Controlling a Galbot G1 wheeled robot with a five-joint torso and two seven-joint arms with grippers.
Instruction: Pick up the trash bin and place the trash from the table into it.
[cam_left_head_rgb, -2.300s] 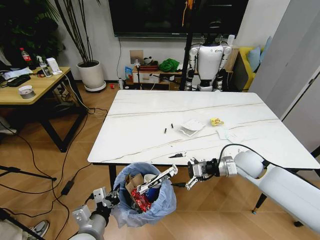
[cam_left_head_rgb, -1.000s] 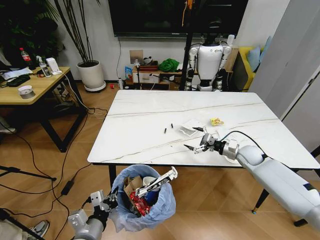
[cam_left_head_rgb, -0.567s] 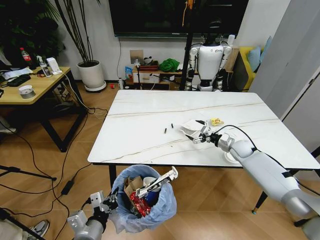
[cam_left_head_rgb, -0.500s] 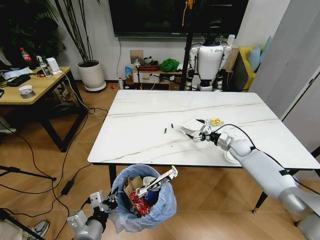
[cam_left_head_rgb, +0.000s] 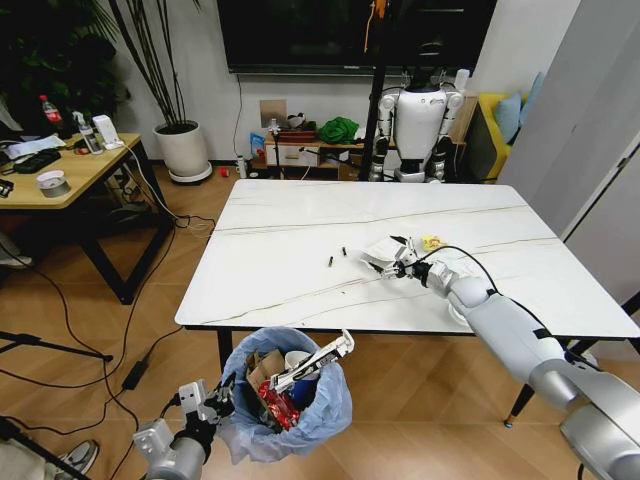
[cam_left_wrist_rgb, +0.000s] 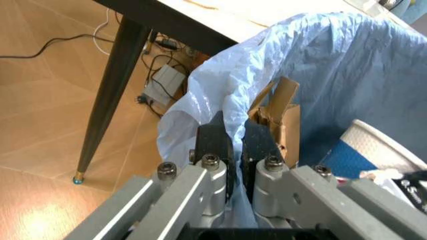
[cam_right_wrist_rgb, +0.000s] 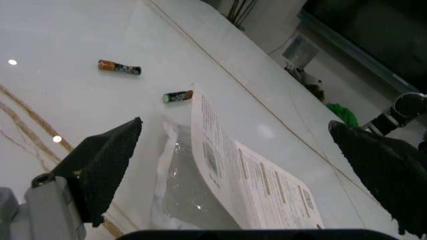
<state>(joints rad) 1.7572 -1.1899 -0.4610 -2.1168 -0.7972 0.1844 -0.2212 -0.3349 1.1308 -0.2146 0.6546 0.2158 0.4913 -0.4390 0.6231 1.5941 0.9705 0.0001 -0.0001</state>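
One broad marble-look worktop (cam_left_head_rgb: 300, 235) stands mid-room on wood flooring, with a light-wood desk (cam_left_head_rgb: 60, 180) well apart to its left and open floor along its near edge. Below that near edge the trash bin (cam_left_head_rgb: 290, 395), blue-lined and full of litter, hangs from the left gripper (cam_left_wrist_rgb: 232, 150), clamped on the bag's rim. The right gripper (cam_left_head_rgb: 398, 258) hovers with fingers spread around a white printed plastic packet (cam_right_wrist_rgb: 227, 185), two small batteries (cam_right_wrist_rgb: 120, 67) just beside it and a yellow scrap (cam_left_head_rgb: 433, 242) near.

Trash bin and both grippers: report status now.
Left gripper shut on trash bin bag rim, below table edge. Right gripper open over white plastic packet. Two batteries beside it.
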